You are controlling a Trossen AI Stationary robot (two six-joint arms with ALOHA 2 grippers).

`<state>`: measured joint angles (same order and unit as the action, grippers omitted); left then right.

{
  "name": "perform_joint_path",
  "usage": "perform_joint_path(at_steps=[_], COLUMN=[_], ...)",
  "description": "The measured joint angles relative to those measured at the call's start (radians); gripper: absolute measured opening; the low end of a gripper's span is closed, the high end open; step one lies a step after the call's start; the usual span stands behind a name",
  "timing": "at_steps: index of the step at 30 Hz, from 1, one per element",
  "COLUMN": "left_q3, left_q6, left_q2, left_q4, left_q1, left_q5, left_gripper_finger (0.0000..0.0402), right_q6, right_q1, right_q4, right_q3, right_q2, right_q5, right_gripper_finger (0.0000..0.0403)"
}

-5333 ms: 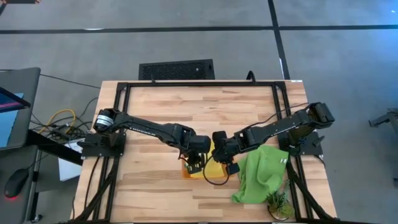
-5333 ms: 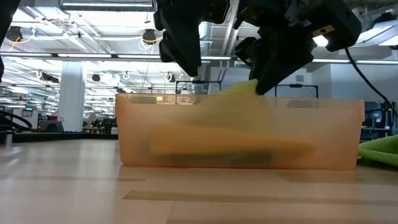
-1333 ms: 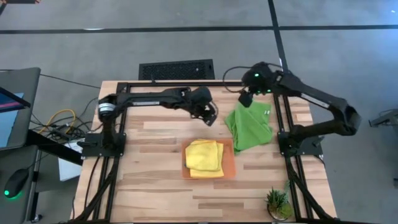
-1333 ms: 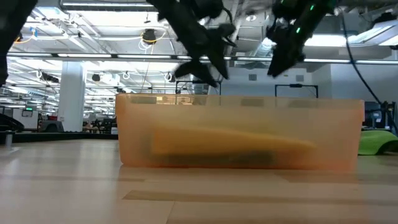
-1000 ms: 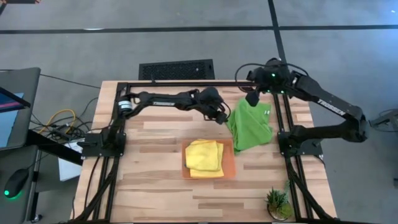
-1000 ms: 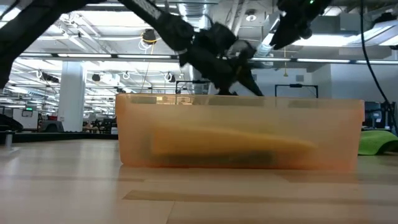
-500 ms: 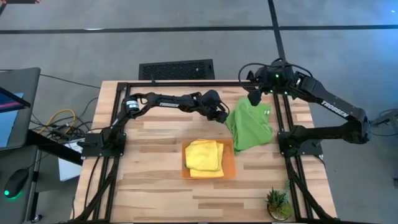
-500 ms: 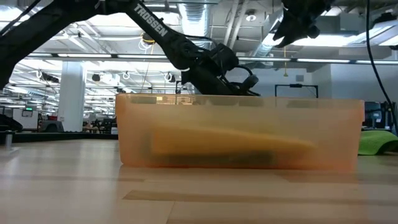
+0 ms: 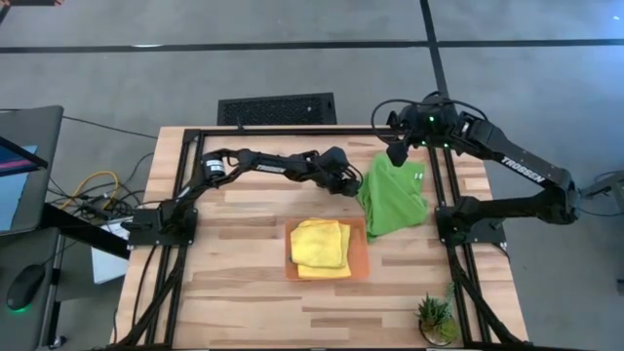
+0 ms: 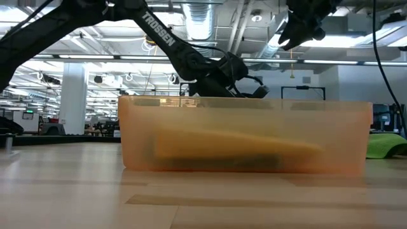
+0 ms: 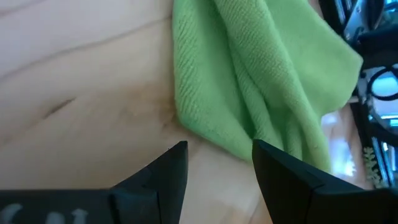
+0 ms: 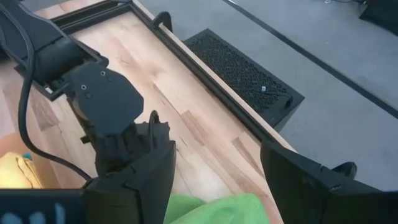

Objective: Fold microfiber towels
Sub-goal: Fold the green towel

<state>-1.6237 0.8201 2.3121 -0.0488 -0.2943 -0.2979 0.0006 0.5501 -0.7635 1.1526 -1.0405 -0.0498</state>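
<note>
A lime green towel point(image 9: 395, 200) lies bunched in a heap at the table's far right; the left wrist view shows its folds point(image 11: 261, 74). My left gripper point(image 9: 353, 185) is low over the table at the heap's left edge, open, with that edge point(image 11: 214, 137) just ahead of its fingertips; whether they touch it I cannot tell. My right gripper point(image 9: 395, 156) hangs open, high above the heap's far end point(image 12: 211, 208). Folded yellow towels point(image 9: 320, 244) rest in the orange tray point(image 9: 359, 268).
A black frame point(image 9: 312, 132) borders the table's far and side edges, and the right arm's base point(image 9: 473, 219) stands beside the green heap. A small potted plant point(image 9: 436, 317) sits at the near right corner. Bare wood lies left of and in front of the tray.
My left gripper has reached toward the table's right edge and sunk lower, ending at the green towel's left edge, still open. The green towel and the tray with the yellow towels have stayed where they were.
</note>
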Motion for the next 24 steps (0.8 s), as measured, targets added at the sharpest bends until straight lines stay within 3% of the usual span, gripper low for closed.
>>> perform_joint_path(at_steps=[4,8,17,24], left_q3=[-0.006,-0.019,-0.029,-0.029], left_q6=[0.011,0.040,0.013,-0.019], left_q2=[0.023,0.039,0.044,0.046], left_q4=[0.034,0.050,0.054,0.067], left_q1=[0.000,-0.001,0.002,0.002], left_q5=[0.004,-0.010,0.091,0.141], left_gripper_finger=[0.0171,0.0171,0.0171,0.0169], right_q6=[-0.014,-0.080,-0.159,-0.159], right_q1=[0.000,-0.001,-0.021,-0.058], right_q4=[-0.012,-0.050,-0.174,-0.229], right_q3=[0.000,0.000,0.000,0.000], right_q2=[0.000,0.000,0.000,0.000], right_q5=[0.033,0.151,0.408,0.458], right_gripper_finger=[0.0260,0.0260,0.0260,0.0260])
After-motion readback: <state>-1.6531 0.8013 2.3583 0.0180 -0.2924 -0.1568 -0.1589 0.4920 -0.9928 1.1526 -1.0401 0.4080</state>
